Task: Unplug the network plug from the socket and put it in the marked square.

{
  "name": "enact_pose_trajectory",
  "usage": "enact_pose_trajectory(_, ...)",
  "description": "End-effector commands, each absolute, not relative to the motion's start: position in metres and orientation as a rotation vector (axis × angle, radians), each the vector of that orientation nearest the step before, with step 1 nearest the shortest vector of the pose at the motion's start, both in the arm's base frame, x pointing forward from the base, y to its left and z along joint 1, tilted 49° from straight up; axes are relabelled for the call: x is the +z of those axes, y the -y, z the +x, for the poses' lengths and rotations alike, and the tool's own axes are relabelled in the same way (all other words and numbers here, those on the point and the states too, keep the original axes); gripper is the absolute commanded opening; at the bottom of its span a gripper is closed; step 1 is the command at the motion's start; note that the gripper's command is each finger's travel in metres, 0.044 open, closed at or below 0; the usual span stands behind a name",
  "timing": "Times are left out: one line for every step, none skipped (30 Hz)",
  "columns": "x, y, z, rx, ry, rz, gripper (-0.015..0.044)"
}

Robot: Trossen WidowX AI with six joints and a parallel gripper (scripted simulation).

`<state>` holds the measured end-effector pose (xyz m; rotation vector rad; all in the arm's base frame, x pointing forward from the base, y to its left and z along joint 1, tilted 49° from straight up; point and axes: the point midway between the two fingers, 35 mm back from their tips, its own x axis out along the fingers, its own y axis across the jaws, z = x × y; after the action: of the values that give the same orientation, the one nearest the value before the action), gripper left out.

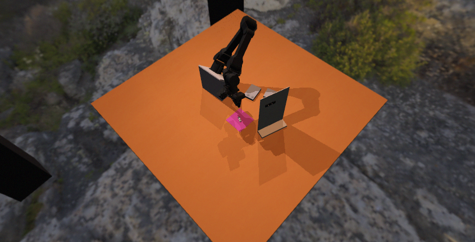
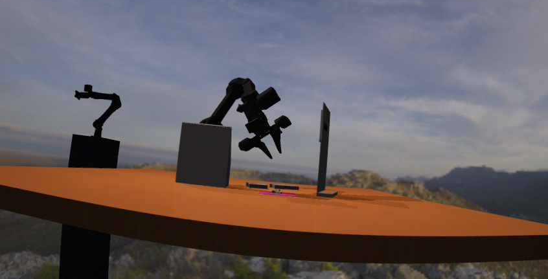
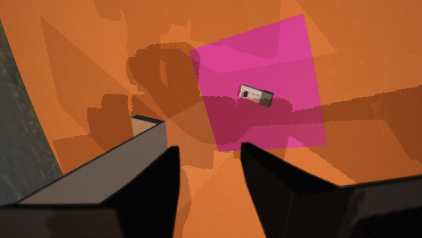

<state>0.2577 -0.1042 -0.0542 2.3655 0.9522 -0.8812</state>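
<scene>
Looks like release is done: plug [image 1: 240, 118] [image 2: 276, 191] [image 3: 256, 95] sits inside the pink square [image 1: 232, 119] [image 2: 289, 194] [image 3: 305, 55]. Gripper [image 1: 238, 105] [image 2: 276, 155] [image 3: 210, 152] hangs above, partly open, empty; just stay clear.

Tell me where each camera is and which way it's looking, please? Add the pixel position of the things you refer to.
Top: high above, looking down on the table [image 1: 159, 107] [image 2: 268, 215] [image 3: 300, 200]; arm [image 1: 242, 48] [image 2: 222, 105] and gripper [image 1: 232, 99] [image 2: 276, 155] [image 3: 210, 152] show.
Exterior: low beside the table, looking across it; arm and gripper show.
Wrist: on the arm near the gripper, looking past its two fingers at the plug [image 1: 239, 118] [image 2: 276, 191] [image 3: 256, 95].
Top and wrist share the plug on the pink square [image 1: 232, 119] [image 2: 289, 194] [image 3: 300, 65].
</scene>
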Motion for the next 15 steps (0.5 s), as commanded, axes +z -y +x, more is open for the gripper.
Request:
enact_pose_trajectory(-0.046, 0.117, 0.261, -0.873, -0.939, 2.359, 0.0156)
enact_pose_trajectory(-0.044, 0.120, 0.261, -0.873, -0.939, 2.359, 0.0156)
enact_pose_trajectory(-0.042, 0.123, 0.261, -0.873, -0.938, 2.358, 0.0156)
enact_pose_trajectory(-0.040, 0.126, 0.261, -0.873, -0.938, 2.358, 0.0156)
enact_pose_trajectory(-0.038, 0.129, 0.262, -0.873, -0.938, 2.358, 0.0156)
enact_pose_trajectory(-0.036, 0.132, 0.262, -0.873, -0.937, 2.357, 0.0156)
enact_pose_trajectory(-0.034, 0.135, 0.262, -0.873, -0.937, 2.357, 0.0156)
enact_pose_trajectory(-0.031, 0.137, 0.262, -0.872, -0.936, 2.356, 0.0156)
enact_pose_trajectory(-0.029, 0.140, 0.262, -0.872, -0.936, 2.356, 0.0156)
enact_pose_trajectory(-0.026, 0.143, 0.261, -0.872, -0.936, 2.356, 0.0156)
enact_pose_trajectory(-0.024, 0.146, 0.261, -0.871, -0.935, 2.356, 0.0156)
enact_pose_trajectory(-0.021, 0.148, 0.261, -0.871, -0.935, 2.356, 0.0156)
enact_pose_trajectory(-0.019, 0.151, 0.261, -0.871, -0.935, 2.355, 0.0156)
enact_pose_trajectory(-0.016, 0.154, 0.261, -0.870, -0.934, 2.355, 0.0156)
enact_pose_trajectory(-0.013, 0.157, 0.260, -0.869, -0.934, 2.355, 0.0156)
